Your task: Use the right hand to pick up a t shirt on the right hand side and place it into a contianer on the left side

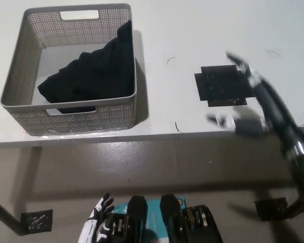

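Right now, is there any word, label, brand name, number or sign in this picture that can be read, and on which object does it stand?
None: no text can be read anywhere.
The grey basket, the black t-shirt inside it and the white table show no writing.
The black patch on the table is plain.
The right hand is motion-blurred; the left hand rests at the lower left.

The basket (71,114) looks like hard grey plastic, its walls pierced with a fine mesh of holes, its rim smooth and matt. Inside, the shirt (91,76) is soft black cloth, dull, creased into folds. The table (182,30) is a smooth, pale, matt top. A black patch (223,86) on it looks flat and faintly speckled.
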